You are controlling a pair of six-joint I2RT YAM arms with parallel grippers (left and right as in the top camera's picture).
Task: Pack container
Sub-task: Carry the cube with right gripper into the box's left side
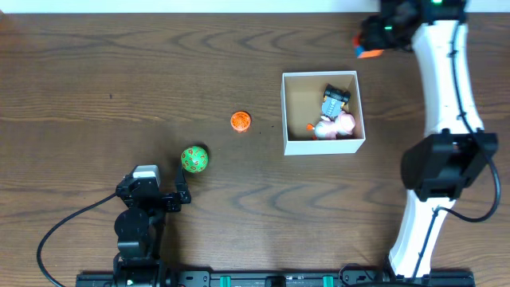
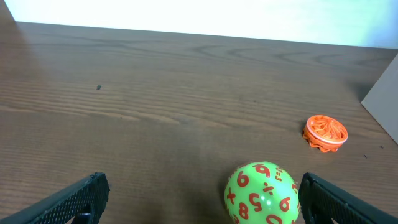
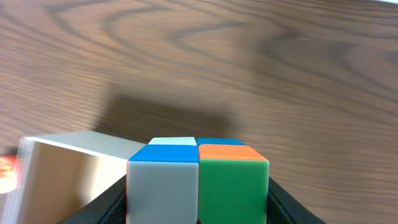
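A: Start at the left; what is the left gripper (image 2: 204, 190) doing?

B: Its fingers are spread wide, well above the table (image 2: 155, 93); the green ball (image 2: 262, 193) with red numbers lies beyond them, nearer the right-hand finger; nothing is pinched. I'd judge it standing still, not yet lined up for a grasp.

A: And further along?

B: A small orange disc (image 1: 241, 121) lies alone on the wood, between the ball and the container (image 1: 323, 146), touching neither. The container stands right of centre; a pink toy (image 1: 339, 126) and a dark toy car (image 1: 335, 97) already lie in it.

A: So which step is in hand?

B: The right gripper (image 1: 370, 41), beyond the container's far right corner, is pinching a many-coloured cube (image 3: 198, 180). In its wrist view only a corner of the box shows at the lower left; so I judge the cube is on its way in but not yet over the opening.

A: What does the next move call for?

B: Bring the cube over the bare brown floor on the box's left side, clear of the wall; lower it; then part the fingers. The ball wants centring before the left fingers press shut, since a round thing may roll; the disc is left to fetch.
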